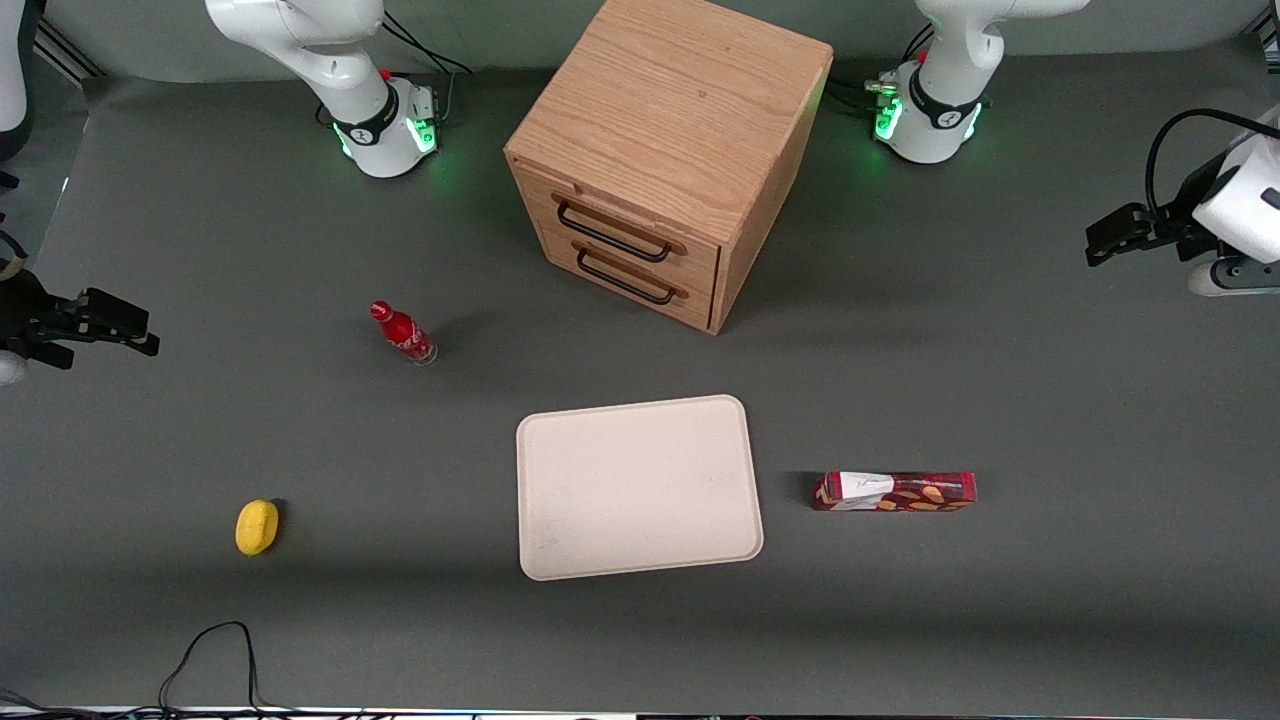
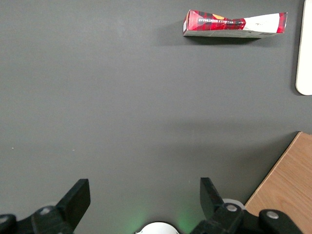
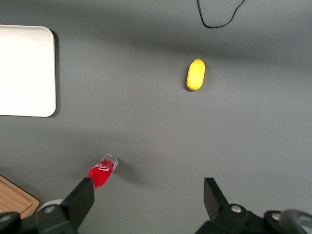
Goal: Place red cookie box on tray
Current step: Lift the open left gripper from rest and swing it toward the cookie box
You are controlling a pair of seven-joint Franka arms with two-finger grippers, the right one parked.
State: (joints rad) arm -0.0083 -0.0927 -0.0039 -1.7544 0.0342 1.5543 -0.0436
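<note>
— Lying flat on the grey table mat, the long slim dark-red cookie carton with orange-brown cookie pictures point(image 1: 894, 491) sits just beside the flat cream-beige rectangular tray with rounded corners point(image 1: 637, 487), toward the working arm's end of the table. A gap of bare mat separates them; nothing touches the carton.

— And the left arm's black two-finger gripper point(image 2: 145, 195)?

— Up in the air near the edge of the table at the working arm's end, well apart from the carton and farther from the front camera than it. Its fingers are spread wide with nothing between them.

— How would you expect the carton to handle?

— Light, I'd judge, being thin printed cardboard. The walls probably give under a hard squeeze, and the glossy print may be a little slippery. Its white-patched end point(image 2: 263, 21) looks slightly pinched or dented, so that part seems the weakest.

— So where to grip?

— Across the narrow width, near the middle of its length, so it hangs level rather than tipping. Moderate pressure should do; clamping at either end risks it swinging or crushing.

— Anything else close by?

— The light oak two-drawer cabinet point(image 1: 668, 160) stands farther from the front camera than the tray, well clear of the carton.
</note>
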